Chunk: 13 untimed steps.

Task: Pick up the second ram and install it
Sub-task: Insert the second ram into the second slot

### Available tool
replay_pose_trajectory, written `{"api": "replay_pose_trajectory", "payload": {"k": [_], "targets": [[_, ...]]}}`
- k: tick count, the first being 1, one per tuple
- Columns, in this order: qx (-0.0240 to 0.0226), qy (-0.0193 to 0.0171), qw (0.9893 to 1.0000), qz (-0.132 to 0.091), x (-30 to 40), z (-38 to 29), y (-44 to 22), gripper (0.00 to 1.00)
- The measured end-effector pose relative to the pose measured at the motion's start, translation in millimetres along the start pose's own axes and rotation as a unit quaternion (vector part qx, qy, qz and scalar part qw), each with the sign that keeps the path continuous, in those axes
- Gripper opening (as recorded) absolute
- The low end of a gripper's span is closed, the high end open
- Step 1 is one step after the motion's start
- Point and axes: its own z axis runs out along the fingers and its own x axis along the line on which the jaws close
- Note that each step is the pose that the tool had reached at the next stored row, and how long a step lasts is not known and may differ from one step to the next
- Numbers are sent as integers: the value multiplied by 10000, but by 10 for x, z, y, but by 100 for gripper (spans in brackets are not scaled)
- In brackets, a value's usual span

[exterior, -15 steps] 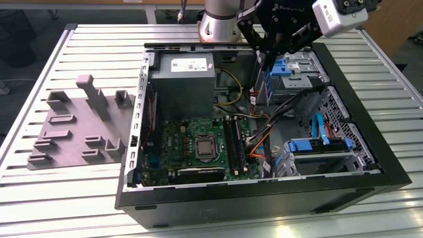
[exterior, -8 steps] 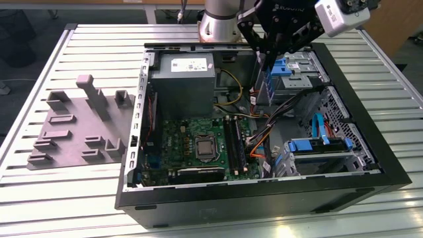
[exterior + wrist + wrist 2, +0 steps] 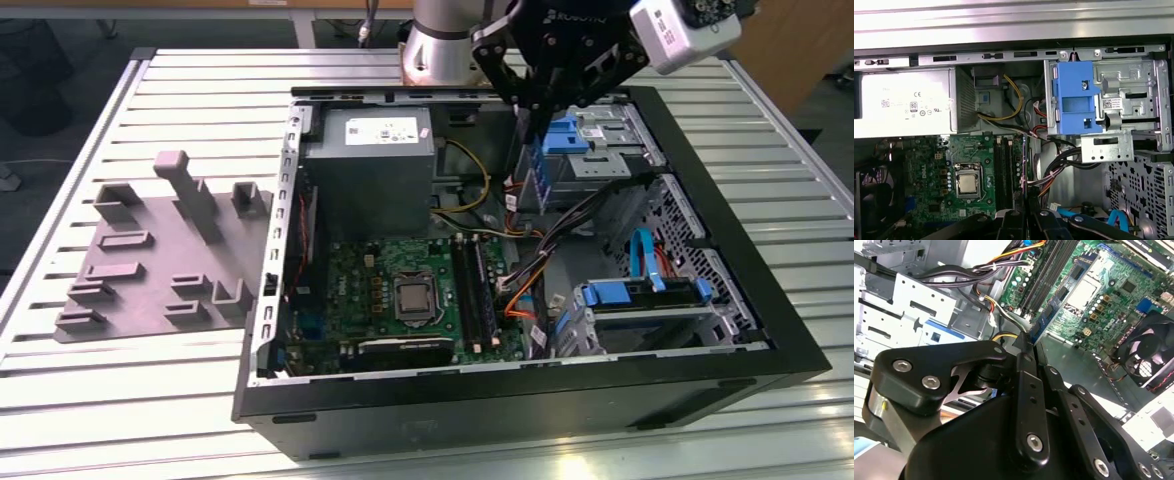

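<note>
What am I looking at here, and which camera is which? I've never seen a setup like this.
One robot arm is working over an open desktop computer case that lies on a slatted metal table. The exterior view sees the whole scene from off the arm. Both wrist views ride on the arm and look into the case. The end effector is the black clamp at the arm's tip. It is shut on the second ram, a thin blue memory stick, held above the green motherboard. A grey fixture plate sits beside the case, at the exterior view's left.
</note>
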Motion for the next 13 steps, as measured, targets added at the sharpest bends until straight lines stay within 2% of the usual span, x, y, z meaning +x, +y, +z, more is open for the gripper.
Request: {"api": "replay_pose_trajectory", "payload": {"k": [3,7,13], "targets": [[1,2,10000,-52,9,7,0,14],[4,12,9994,-333,16,20,-1,14],[3,13,9993,-376,38,28,-3,14]]}}
